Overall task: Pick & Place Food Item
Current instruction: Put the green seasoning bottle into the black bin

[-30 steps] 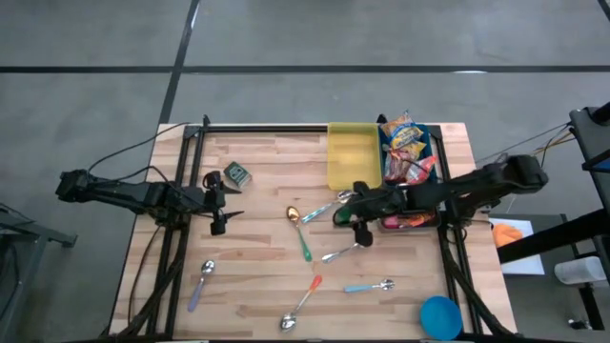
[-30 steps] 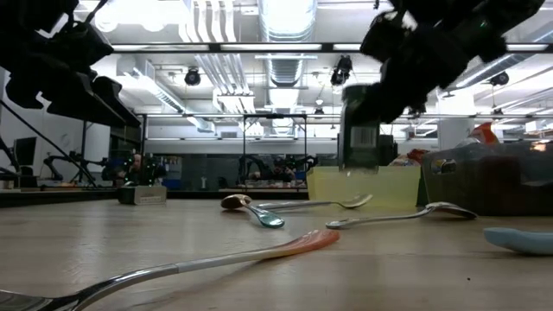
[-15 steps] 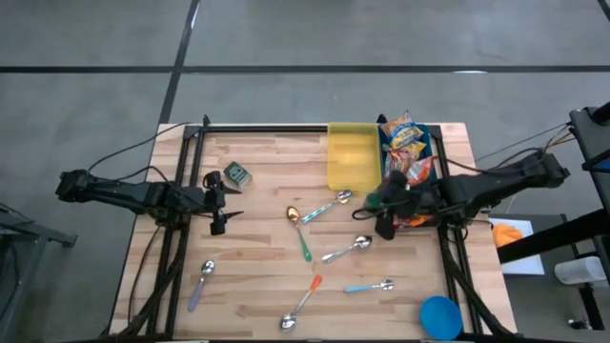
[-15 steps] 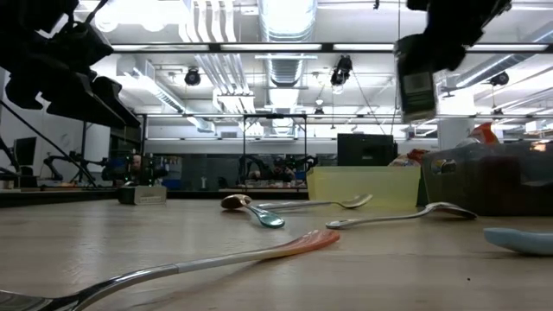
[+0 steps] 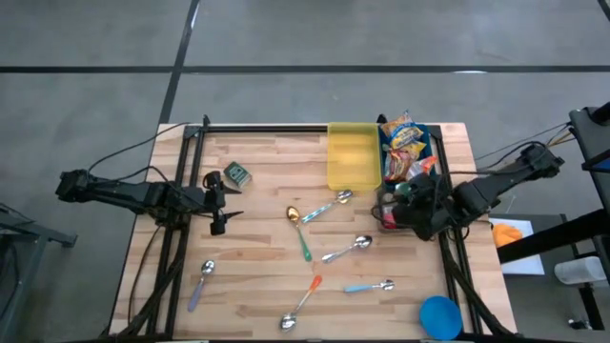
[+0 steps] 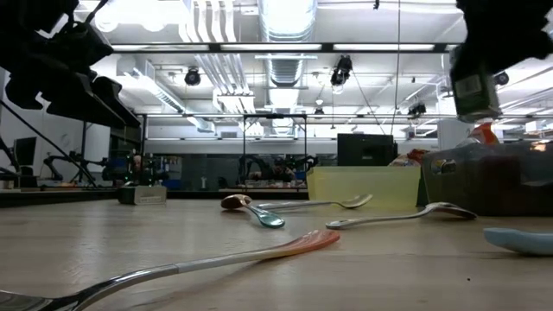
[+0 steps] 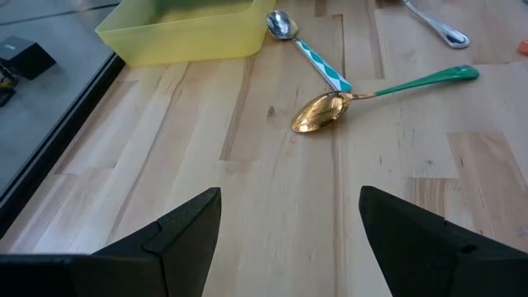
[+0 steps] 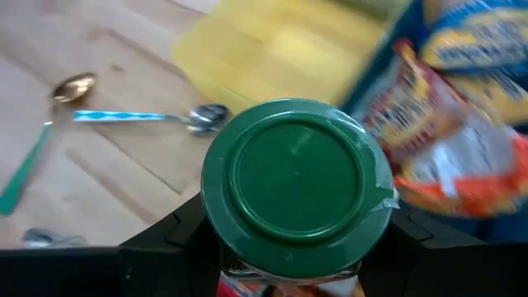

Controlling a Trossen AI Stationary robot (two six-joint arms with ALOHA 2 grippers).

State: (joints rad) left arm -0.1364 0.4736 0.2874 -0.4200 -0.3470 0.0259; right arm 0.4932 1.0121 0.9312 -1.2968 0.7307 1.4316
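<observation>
Overhead, the right gripper [image 5: 405, 202] pinches a green-lidded jar [image 8: 294, 188] at the dark bin's [image 5: 434, 143] near end, by the table's right edge; its label shows but cannot be read. Snack packets [image 5: 404, 135] fill that bin beside the yellow tray [image 5: 351, 155]. Fingers spread, the left gripper [image 5: 227, 203] hovers over bare wood near a small can [image 5: 237, 174]; spoons [image 5: 346, 251] litter the middle.

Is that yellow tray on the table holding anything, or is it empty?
Empty as far as shown: the high view shows only bare yellow floor inside the yellow tray; the snack packets sit in the bin beside it.
</observation>
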